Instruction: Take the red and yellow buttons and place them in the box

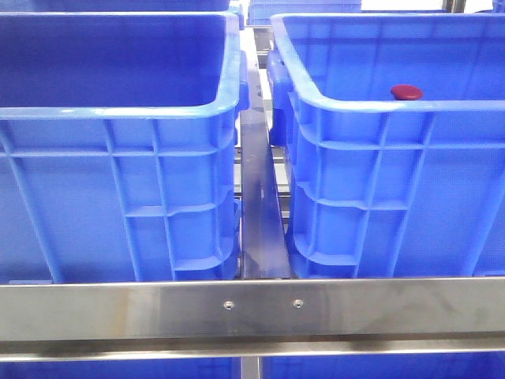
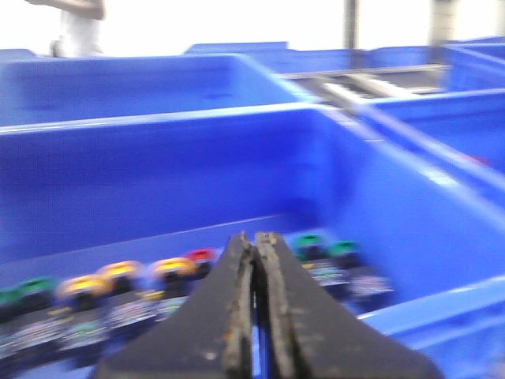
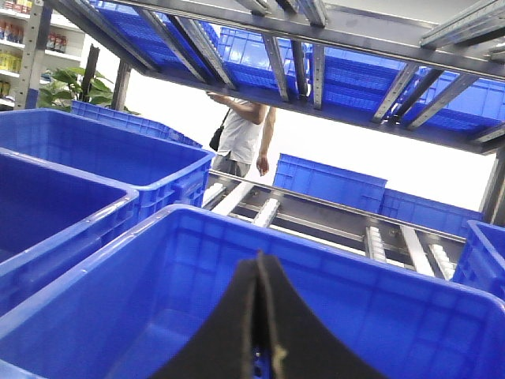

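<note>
Red button: lay inside right box, near its front rim; judged placed.
Left crate: red and yellow buttons remained, blurred.
Left gripper: closed, empty.
Right gripper: closed, empty, above right box.

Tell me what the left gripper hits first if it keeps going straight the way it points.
Probably the row of buttons on the floor of the blue crate. The left gripper, jaws shut, points toward them, though blur leaves depth unclear.
</note>
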Robot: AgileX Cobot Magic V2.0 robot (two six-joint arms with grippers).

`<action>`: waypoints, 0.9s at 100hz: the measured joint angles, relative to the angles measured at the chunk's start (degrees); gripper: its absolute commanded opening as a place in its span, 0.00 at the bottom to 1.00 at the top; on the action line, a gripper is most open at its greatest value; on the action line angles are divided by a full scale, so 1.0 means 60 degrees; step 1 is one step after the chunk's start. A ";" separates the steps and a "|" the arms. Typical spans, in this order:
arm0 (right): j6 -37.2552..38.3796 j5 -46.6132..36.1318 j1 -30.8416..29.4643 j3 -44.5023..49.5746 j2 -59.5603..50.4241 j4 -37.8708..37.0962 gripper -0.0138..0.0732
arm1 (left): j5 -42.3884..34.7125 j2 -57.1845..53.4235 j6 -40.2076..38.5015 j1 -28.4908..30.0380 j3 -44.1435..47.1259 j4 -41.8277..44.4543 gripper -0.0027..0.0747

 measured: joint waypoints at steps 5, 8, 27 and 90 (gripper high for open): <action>0.0000 0.0000 0.0000 0.0000 0.0000 0.0000 0.08 | 0.0022 -0.0341 -0.0479 0.0486 0.0221 0.0626 0.01; 0.0000 0.0000 0.0000 0.0000 0.0000 0.0000 0.08 | 0.0090 -0.0590 -0.0716 0.0854 0.0370 0.0962 0.01; 0.0000 0.0000 0.0000 0.0000 0.0000 0.0000 0.08 | 0.0594 -0.1812 -0.1329 0.2706 0.1188 0.1800 0.01; 0.0006 0.0000 0.0000 0.0000 -0.0016 0.0000 0.08 | 0.1102 -0.2233 -0.1381 0.3387 0.1721 0.1597 0.01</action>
